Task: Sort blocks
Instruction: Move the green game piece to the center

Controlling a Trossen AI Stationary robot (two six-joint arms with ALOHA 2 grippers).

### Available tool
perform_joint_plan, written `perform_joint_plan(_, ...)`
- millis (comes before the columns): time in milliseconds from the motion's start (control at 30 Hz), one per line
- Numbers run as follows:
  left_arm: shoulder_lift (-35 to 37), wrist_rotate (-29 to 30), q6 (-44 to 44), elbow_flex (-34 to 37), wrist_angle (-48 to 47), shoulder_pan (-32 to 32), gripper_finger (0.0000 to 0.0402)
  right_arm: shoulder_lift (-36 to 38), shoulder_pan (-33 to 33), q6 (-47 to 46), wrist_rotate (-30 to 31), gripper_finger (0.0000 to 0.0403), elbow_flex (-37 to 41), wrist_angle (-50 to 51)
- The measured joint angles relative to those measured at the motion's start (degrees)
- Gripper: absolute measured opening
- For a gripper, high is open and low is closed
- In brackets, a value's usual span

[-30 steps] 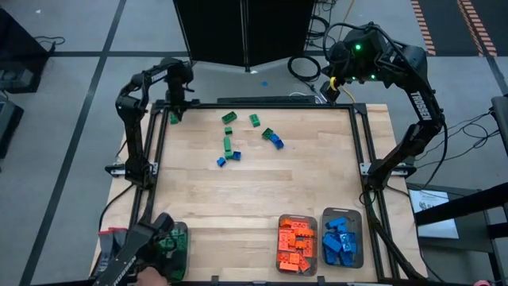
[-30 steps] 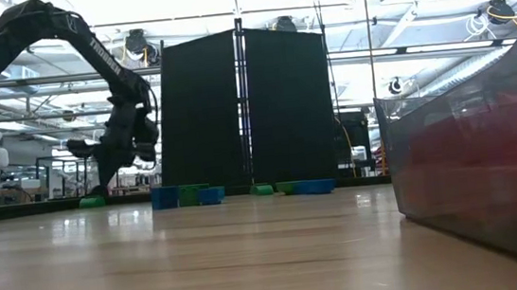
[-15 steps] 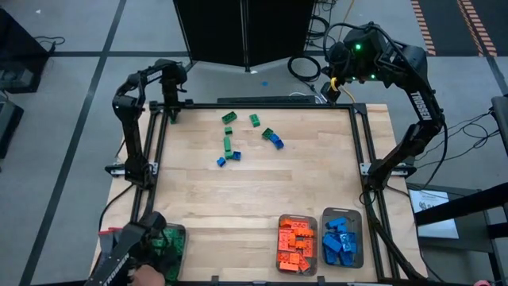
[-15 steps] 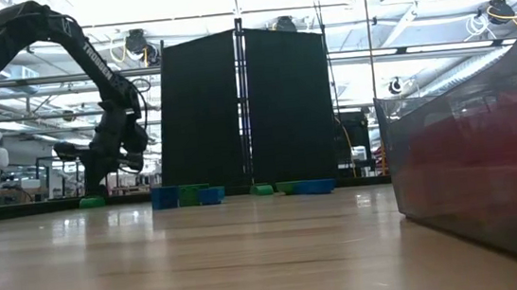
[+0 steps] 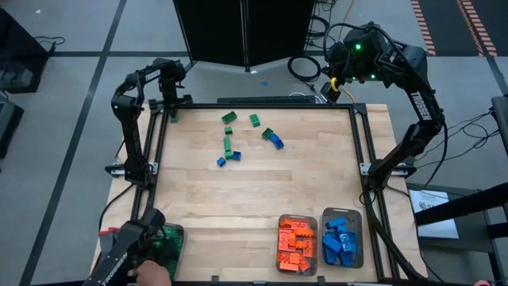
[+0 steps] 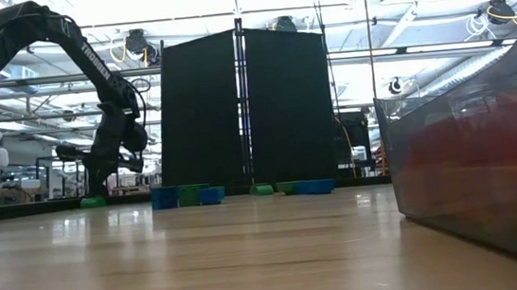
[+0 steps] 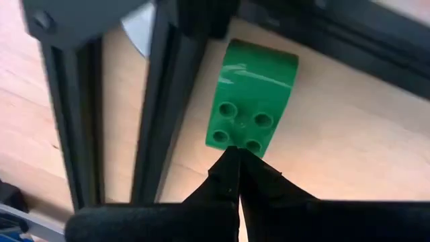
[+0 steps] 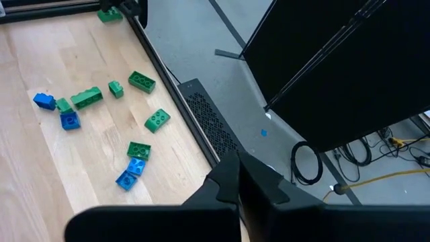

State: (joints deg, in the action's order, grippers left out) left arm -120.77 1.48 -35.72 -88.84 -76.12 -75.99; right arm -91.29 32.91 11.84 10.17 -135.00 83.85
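Note:
A green block [image 7: 254, 101] with studs at one end lies flat on the table's far left corner, beside the black frame rail [image 7: 158, 101]. My left gripper [image 7: 235, 153] points steeply down, shut, its tips at the block's studded end [image 5: 173, 116]. My right gripper [image 5: 332, 86] hangs shut and high over the far right corner, holding nothing. Several loose green and blue blocks [image 5: 230, 143] lie on the far middle of the table. My left gripper's shut fingertips [image 7: 228, 161] stand at the edge of the green block's studded end [image 7: 242, 134], coming from above at a slant. I cannot tell whether they touch it. The block lies flat on the table.
Three clear trays stand along the near edge: one with green blocks [image 5: 171, 238] at the left, one with orange blocks [image 5: 295, 242], and one with blue blocks [image 5: 341, 241]. A person's hand [image 5: 151, 274] with a dark tool is at the green tray. A black frame [image 5: 262, 103] rims the table.
My left gripper has moved a little toward the table's left edge and slightly down, rolling about its own axis, and now stands at the corner green block. It has stayed shut. The right arm has kept still.

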Motion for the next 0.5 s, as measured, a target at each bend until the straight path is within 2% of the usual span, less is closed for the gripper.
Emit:
perform_joint_plan(133, 0.04, 0.59, 0.01, 0.02, 0.42, 0.0, 0.0, 0.0, 0.0, 0.0, -0.02, 0.0, 0.0, 0.0)
perform_joint_plan(267, 0.04, -4.67, 1.44, 0.09, 0.24, 0.76, 0.0, 0.0, 0.02, 0.07, -2.47, 0.0, 0.0, 0.0)
perform_joint_plan(500, 0.04, -14.0, 6.61, 0.13, -2.86, 5.84, 0.0, -0.02, 0.0, 1.08, -6.23, 0.0, 0.0, 0.02)
